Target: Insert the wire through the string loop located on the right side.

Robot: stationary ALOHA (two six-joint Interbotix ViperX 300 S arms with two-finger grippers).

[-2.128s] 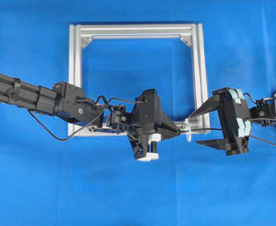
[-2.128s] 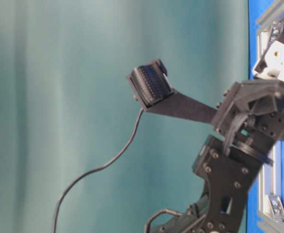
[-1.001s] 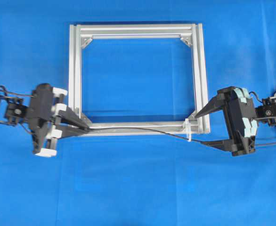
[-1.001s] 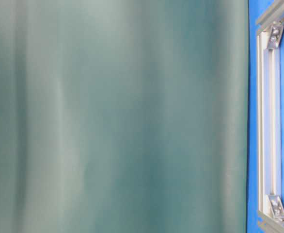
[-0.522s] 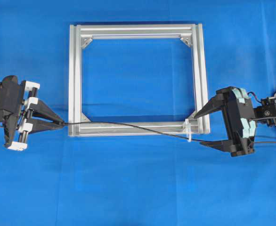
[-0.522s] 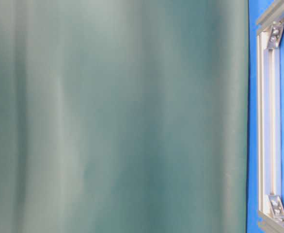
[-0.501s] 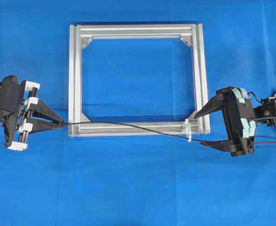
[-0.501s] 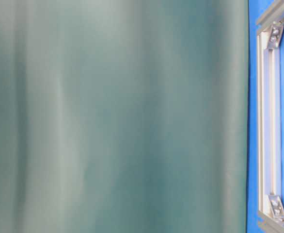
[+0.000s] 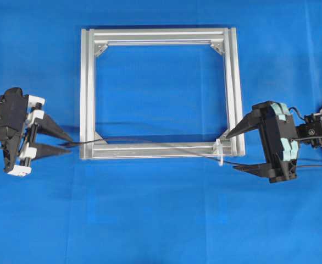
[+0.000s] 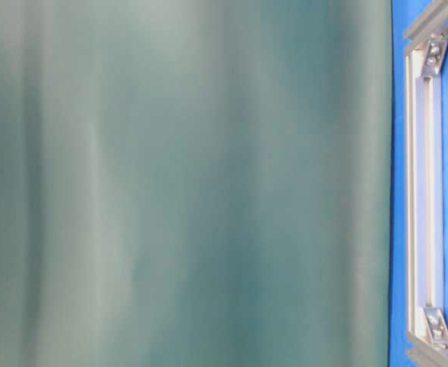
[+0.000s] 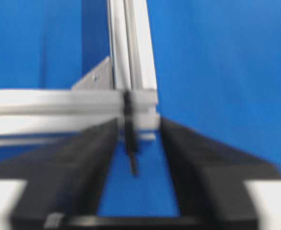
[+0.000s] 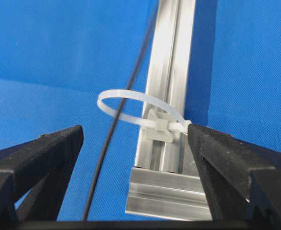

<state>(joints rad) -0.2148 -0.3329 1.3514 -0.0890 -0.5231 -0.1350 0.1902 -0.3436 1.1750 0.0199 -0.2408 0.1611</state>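
Note:
The black wire (image 9: 150, 144) lies along the near bar of the silver frame (image 9: 161, 36) and passes through the whitish string loop (image 9: 220, 154) at the frame's near right corner. My left gripper (image 9: 70, 144) is open just left of the frame. The wire's end (image 11: 130, 141) lies loose between its fingers (image 11: 83, 158), touching neither. My right gripper (image 9: 230, 152) stands wide open around the loop. In the right wrist view the wire (image 12: 102, 164) runs through the string loop (image 12: 130, 119) beside the frame bar (image 12: 171, 62), untouched by the fingers (image 12: 40, 158).
Blue cloth (image 9: 161, 220) covers the table around the frame. The wire trails off to the right under the right arm (image 9: 315, 132). The table-level view shows mostly a green curtain (image 10: 178, 183) and one frame edge (image 10: 413, 191).
My left gripper drew the wire leftward to the frame's left side, then opened and let its end go. The right gripper has stayed in place, open.

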